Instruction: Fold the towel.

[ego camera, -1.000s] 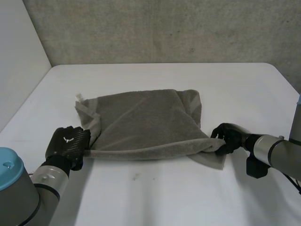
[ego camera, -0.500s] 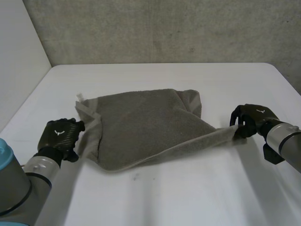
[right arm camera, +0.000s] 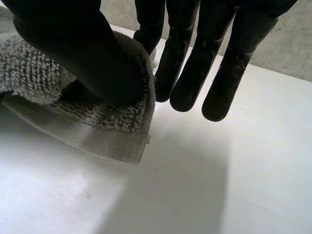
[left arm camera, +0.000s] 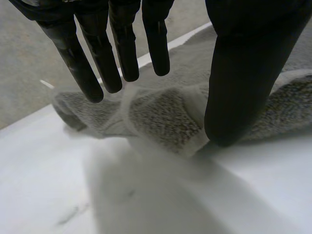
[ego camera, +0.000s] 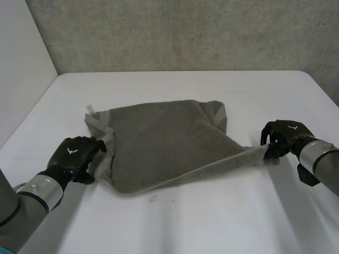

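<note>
— Where's the towel (ego camera: 164, 143) now?

— In the middle of the table (ego camera: 175, 222), loosely doubled and not square. Its far-right corner is bunched into a flap. Its near-right corner is drawn out to the right in a long point, so the near edge runs on a slant.

— Who's holding that point?

— The right hand (ego camera: 283, 135). In its wrist view the thumb presses the towel's hemmed corner against the nearest finger, while the other fingers stand straight just beside it. So it has the corner pinched, and the corner looks lifted a little off the table.

— And the left hand (ego camera: 74, 156)?

— It's at the towel's left edge, near the near-left corner. Its fingers (left arm camera: 122, 53) are straight and spread above the cloth, and the thumb tip sits on the folded edge. I'd call it open, touching but not gripping.

— So which step is this?

— I'd say they're setting up for a fold, one side held and the other not yet taken. The towel is too crooked to count as a finished fold.

— What does the next move call for?

— Probably the left hand closing on its corner to match the right. Then both can pull the near edge straight and carry it evenly toward the far edge. If only the right hand pulls, the towel may just slide right.
</note>
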